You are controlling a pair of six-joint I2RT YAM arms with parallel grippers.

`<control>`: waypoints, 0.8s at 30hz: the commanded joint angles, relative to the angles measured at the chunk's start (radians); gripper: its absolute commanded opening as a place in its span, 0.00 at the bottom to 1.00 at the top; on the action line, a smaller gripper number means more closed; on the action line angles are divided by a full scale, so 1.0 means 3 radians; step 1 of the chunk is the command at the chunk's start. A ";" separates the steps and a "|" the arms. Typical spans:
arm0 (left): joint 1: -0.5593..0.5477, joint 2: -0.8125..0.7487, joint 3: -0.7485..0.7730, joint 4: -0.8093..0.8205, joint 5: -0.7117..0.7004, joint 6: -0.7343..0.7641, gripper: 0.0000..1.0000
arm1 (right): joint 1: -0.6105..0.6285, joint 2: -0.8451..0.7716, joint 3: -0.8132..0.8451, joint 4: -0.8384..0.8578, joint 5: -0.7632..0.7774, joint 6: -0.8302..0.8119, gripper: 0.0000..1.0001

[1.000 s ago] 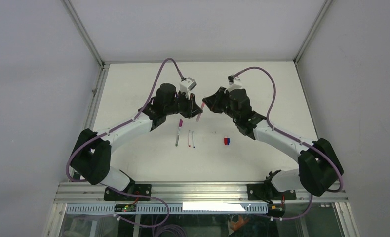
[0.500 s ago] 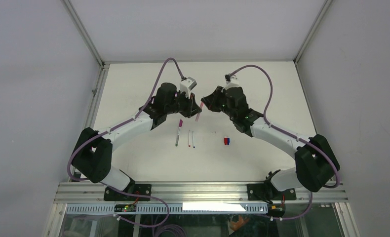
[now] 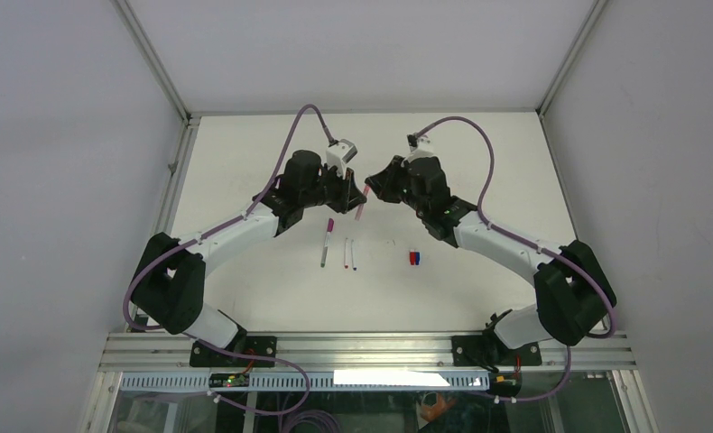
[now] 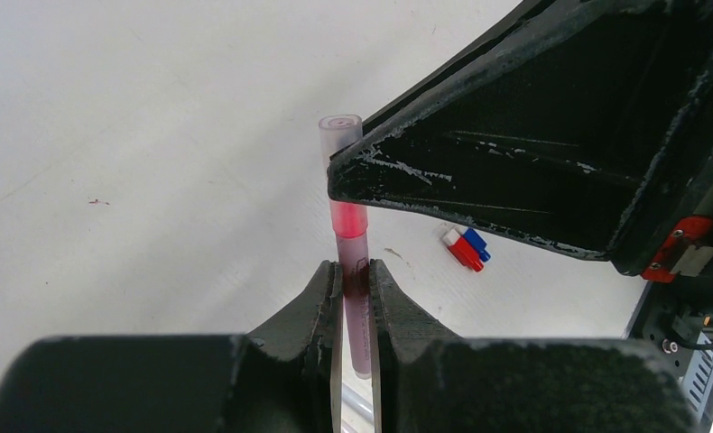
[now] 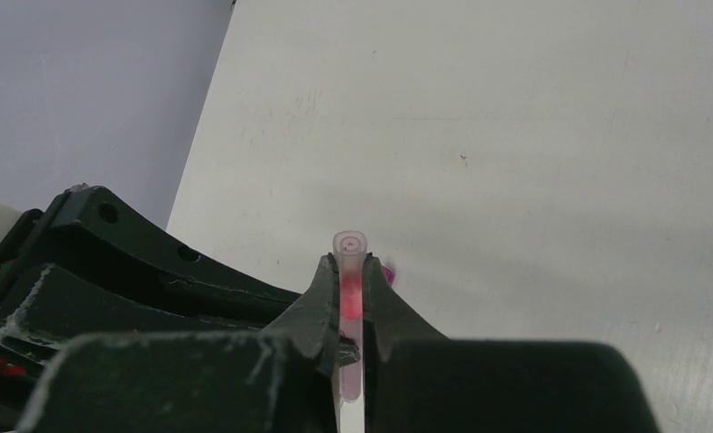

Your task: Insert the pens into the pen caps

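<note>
Edging left since a second ago, the right gripper (image 3: 372, 190) now sits just beside the left gripper (image 3: 356, 194) above the table (image 3: 245, 162). It is clamped on the translucent pink cap (image 5: 350, 245); the left pinches the pink pen (image 4: 351, 239), whose end is in that cap.

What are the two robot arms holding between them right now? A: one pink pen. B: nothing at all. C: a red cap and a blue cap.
A: the left jaws and the right jaws are both shut on the same pink pen, while the red and blue caps lie on the table.
</note>
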 commanded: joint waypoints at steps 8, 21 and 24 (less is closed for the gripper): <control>0.0075 -0.0129 0.0449 0.1637 -0.0214 0.0066 0.00 | 0.0305 0.0221 -0.0148 -0.0953 -0.0692 -0.0053 0.00; 0.0081 -0.0059 0.0481 0.1642 -0.0192 0.0059 0.00 | 0.0315 0.0237 -0.0115 -0.1003 -0.0666 -0.0072 0.00; 0.0081 -0.0060 0.0461 0.1530 -0.0160 0.0081 0.00 | 0.0299 0.0213 -0.0075 -0.1020 -0.0565 -0.0123 0.00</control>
